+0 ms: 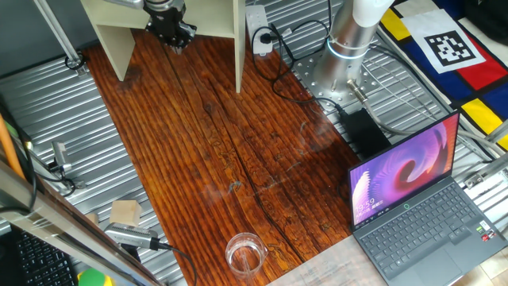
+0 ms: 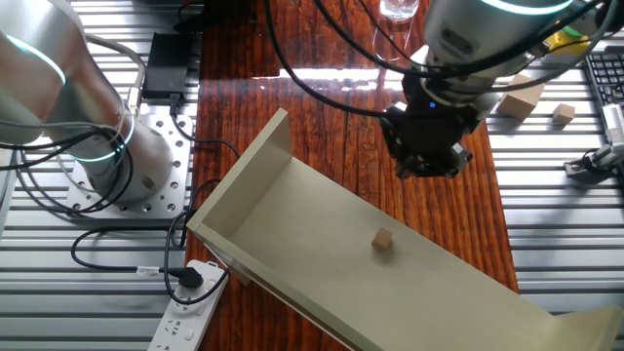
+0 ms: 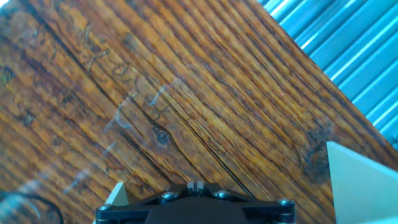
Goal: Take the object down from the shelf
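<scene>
The object (image 2: 383, 239) is a tiny tan wooden cube. It sits on the top board of the cream-beige shelf (image 2: 292, 210) in the other fixed view. My gripper (image 2: 426, 161) hangs in front of the shelf over the wooden table, apart from the cube and empty. In one fixed view the gripper (image 1: 172, 32) is between the shelf's side panels (image 1: 111, 36), and the cube is out of view. In the hand view the fingertips (image 3: 196, 185) stand close together, pointing at the table, with shelf panels (image 3: 364, 186) at the edges.
A clear glass cup (image 1: 245, 253) and a flat tan block (image 1: 125, 212) stand at the table's far end. A laptop (image 1: 421, 206) is beside the table. The arm's base (image 2: 107, 146) and a power strip (image 2: 190, 302) with cables lie near the shelf.
</scene>
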{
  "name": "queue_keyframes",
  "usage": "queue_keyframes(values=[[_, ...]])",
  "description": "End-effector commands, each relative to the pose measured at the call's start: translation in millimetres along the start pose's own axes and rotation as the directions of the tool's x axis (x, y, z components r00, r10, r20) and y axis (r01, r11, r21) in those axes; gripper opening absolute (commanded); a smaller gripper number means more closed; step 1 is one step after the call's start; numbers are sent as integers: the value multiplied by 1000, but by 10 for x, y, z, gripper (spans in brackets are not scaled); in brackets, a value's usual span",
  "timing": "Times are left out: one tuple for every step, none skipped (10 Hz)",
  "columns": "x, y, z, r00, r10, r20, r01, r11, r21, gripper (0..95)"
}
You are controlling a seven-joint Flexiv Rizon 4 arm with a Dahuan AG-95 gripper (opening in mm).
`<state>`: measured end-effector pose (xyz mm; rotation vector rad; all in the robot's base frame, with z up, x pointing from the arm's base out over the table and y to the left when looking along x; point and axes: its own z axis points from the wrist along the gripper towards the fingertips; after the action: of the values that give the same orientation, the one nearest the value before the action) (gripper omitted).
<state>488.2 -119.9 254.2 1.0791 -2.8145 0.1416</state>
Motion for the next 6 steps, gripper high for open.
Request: queue_keyframes(values=[[-5, -3, -6, 1000, 12, -18, -12, 1000, -6, 0], [-5, -3, -6, 1000, 10, -17, -11, 1000, -7, 0], [-5, -3, -6, 1000, -2, -16, 2, 1000, -6, 0], [-5, -3, -6, 999, -46, -12, 46, 999, -4, 0], [-5, -3, -6, 998, -61, -9, 61, 998, -2, 0], [82, -99, -41, 990, -138, 6, 138, 990, 2, 0]])
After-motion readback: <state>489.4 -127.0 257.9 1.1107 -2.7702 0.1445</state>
